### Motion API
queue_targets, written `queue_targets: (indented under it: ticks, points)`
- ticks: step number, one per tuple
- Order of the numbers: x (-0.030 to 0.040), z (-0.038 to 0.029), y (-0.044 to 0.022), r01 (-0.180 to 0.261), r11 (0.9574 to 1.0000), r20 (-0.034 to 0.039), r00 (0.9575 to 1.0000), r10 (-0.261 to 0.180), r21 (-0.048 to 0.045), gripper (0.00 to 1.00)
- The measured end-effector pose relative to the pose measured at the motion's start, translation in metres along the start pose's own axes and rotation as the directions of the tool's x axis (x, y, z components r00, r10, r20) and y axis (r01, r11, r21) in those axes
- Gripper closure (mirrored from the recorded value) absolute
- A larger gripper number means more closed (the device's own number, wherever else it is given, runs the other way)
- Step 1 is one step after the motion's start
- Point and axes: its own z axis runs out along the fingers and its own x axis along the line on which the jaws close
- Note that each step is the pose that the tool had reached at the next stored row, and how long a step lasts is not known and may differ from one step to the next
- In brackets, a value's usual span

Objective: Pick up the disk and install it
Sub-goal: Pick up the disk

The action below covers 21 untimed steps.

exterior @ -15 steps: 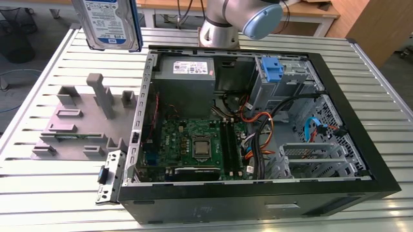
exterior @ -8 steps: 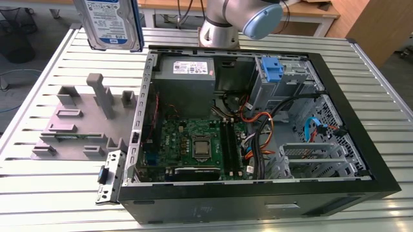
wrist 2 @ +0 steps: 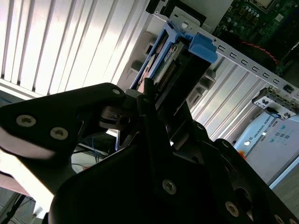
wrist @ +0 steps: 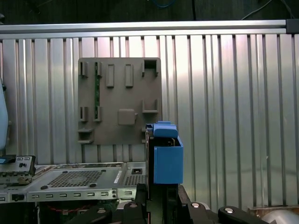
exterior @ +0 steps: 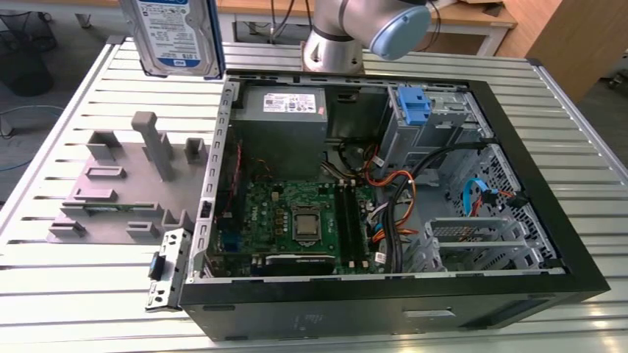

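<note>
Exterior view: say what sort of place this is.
Likely a robotics lab bench for computer assembly: an open computer case on a slatted metal table, a grey parts fixture, the disk held aloft.

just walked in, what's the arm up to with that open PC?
The arm has the disk clamped in its tool, held upright in the air, clear of the table. In the first wrist view the disk hangs over the slats near the grey fixture, outside the open case. So it is picked up but not yet installed; nothing is seated in the case's bay by the blue latch.
</note>
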Motion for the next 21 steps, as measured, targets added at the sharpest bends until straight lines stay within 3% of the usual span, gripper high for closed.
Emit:
queue_targets:
  ticks: [9,21]
  points:
    - [-0.0004,0.0,-0.0078,0.0,1.0,0.0,1.0,0.0,0.0,0.65]
    - [-0.0006,0.0,-0.0126,0.0,1.0,0.0,1.0,0.0,0.0,0.65]
